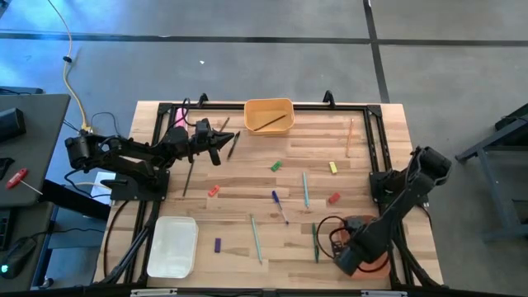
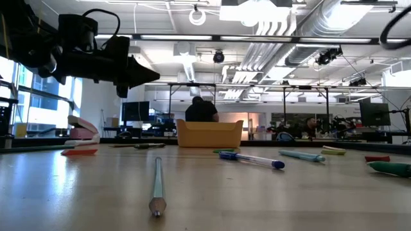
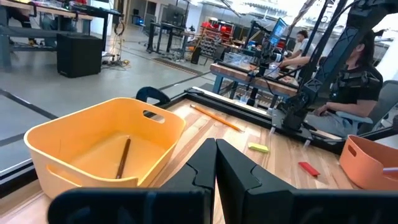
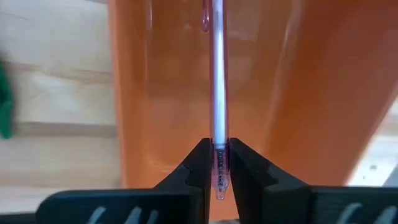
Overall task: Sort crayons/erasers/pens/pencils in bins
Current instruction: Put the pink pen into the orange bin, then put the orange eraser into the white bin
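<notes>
A thin pink pen point(image 4: 218, 93) is pinched near its tip between the right gripper's point(image 4: 217, 163) two dark fingers, which are nearly closed on it; its shaft runs straight out over the inside of the salmon-orange bin point(image 4: 298, 106). In the high view that bin point(image 1: 363, 239) sits at about five o'clock on the table point(image 1: 247, 190), mostly covered by the right gripper point(image 1: 351, 257) above it.

The yellow-orange bin point(image 1: 269, 115) stands at twelve o'clock against the far edge, with one dark pencil point(image 1: 271, 123) lying slanted on its floor (the left wrist view shows the same pencil point(image 3: 122, 158) resting on the bottom of that bin point(image 3: 93, 134)). The left gripper point(image 1: 221, 142), at about eleven o'clock, hangs above the wood just beside this bin, fingers pressed together and holding nothing. Another pencil point(image 1: 188, 177) lies just below it, toward nine o'clock.

The white bin point(image 1: 172, 246) is at seven o'clock, a purple eraser point(image 1: 218, 244) just beside it. Near the centre lie a green eraser point(image 1: 275, 166), a red eraser point(image 1: 213, 190), a blue pen point(image 1: 280, 205) and a teal pencil point(image 1: 305, 190). A yellow eraser point(image 1: 333, 167) and another red eraser point(image 1: 333, 198) lie toward three o'clock, and an orange pencil point(image 1: 349, 136) lies at two o'clock.
</notes>
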Robot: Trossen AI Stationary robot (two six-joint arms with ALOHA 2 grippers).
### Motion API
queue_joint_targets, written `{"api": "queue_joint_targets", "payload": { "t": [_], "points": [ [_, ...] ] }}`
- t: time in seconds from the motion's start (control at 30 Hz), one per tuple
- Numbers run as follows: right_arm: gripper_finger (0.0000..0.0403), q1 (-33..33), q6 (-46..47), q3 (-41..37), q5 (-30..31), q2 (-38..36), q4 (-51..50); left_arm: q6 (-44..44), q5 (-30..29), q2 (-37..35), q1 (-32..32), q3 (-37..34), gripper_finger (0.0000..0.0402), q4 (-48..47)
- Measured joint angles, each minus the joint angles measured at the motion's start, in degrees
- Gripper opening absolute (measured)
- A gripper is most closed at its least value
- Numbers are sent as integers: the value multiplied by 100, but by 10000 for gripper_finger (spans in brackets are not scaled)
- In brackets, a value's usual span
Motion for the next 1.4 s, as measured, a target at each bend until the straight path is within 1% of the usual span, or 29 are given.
{"api": "queue_joint_targets", "payload": {
  "t": [0.13,0.23,0.37,0.47,0.53,0.6,0.73,0.8,0.87,0.97,1.03,1.1,1.17,1.23,1.33,1.4],
  "points": [
    [35,0,-101,-292,1,-1,383,0,0,0,0,0,0,-11],
    [46,0,-146,-401,2,0,535,0,0,0,0,0,0,-10],
    [77,0,-167,-454,-19,0,590,-1,0,0,0,0,0,-10],
    [103,-2,-316,-454,-201,-4,623,0,0,0,0,0,0,-12],
    [117,0,-578,-454,-300,-41,700,0,0,0,0,0,0,-30],
    [125,-4,-982,-452,-269,-127,908,0,0,0,0,0,0,-85],
    [123,-82,-1734,-452,-23,-414,967,0,6,-2,0,0,0,-194],
    [110,-167,-2093,-452,316,-645,935,0,50,-2,-6,0,0,-266],
    [88,-276,-2505,-452,742,-905,886,0,62,-1,-9,0,0,-358],
    [40,-546,-3321,-452,1598,-1382,757,112,98,-2,-9,0,0,-355],
    [12,-803,-3964,-449,2252,-1668,670,407,407,-2,-4,0,0,-347],
    [9,-1101,-4768,-449,2846,-1886,684,655,797,-2,-8,0,0,-342],
    [12,-1477,-5802,-449,3277,-2050,720,556,1015,-2,-15,0,0,-318],
    [4,-1921,-6905,-449,3433,-2135,872,301,1016,-2,-10,0,0,-365],
    [3,-2743,-8528,-450,3430,-2164,1374,168,1013,-2,-10,0,0,-522],
    [1,-3314,-9652,-599,3138,-2173,2167,194,1010,-2,-13,0,0,-656]
  ]
}}
